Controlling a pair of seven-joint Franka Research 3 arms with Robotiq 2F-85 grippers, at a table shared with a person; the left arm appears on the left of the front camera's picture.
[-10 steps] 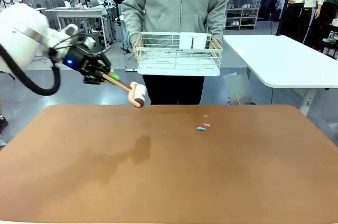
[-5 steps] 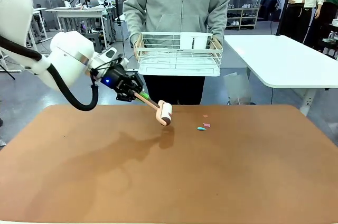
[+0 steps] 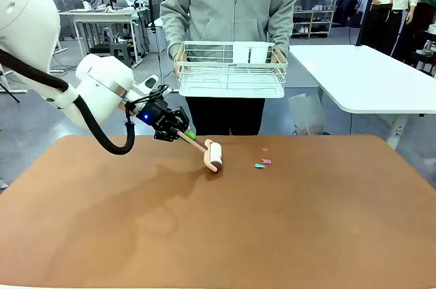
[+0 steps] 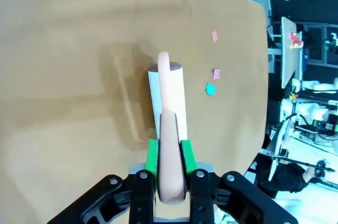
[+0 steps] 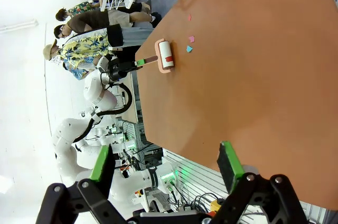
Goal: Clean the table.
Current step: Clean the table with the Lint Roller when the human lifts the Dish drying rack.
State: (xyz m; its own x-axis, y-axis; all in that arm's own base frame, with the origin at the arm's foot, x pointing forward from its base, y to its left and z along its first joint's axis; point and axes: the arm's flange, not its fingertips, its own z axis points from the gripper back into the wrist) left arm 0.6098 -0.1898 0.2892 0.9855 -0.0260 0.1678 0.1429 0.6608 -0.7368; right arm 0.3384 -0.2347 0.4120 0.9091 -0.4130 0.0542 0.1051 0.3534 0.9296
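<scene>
Landmark: lint roller, a white drum on a peach handle; all places below are taken from it.
Left claw: closed tight on the roller's handle end, with the green pads pinching it from both sides. The handle slants down from the claw to the drum.
Right claw: jaws spread wide with nothing between them, well apart from the roller.
Tabletop: reddish-brown and directly beneath the roller, which sits over its far part.
Contact: the drum and its shadow meet in the front view, so it is probably touching the tabletop, but a thin gap cannot be ruled out.
Debris: a teal scrap and a pink scrap lie near the roller on the robot's right of it, apart from the drum. A smaller pink fleck lies just beyond them.
Person: stands beyond the roller at the far side, holding a white wire rack in both hands.
Step in hand (judgement): the roller is set beside the debris and the pass over it is not yet made. All three scraps lie loose.
Next move (judgement): travel toward the robot's right, crosswise to the drum's axis, so the drum rolls and does not skid. It needs steady downward pressure across all three scraps.
Risk (judgement): light scraps may be nudged ahead of the drum and not stick.
</scene>
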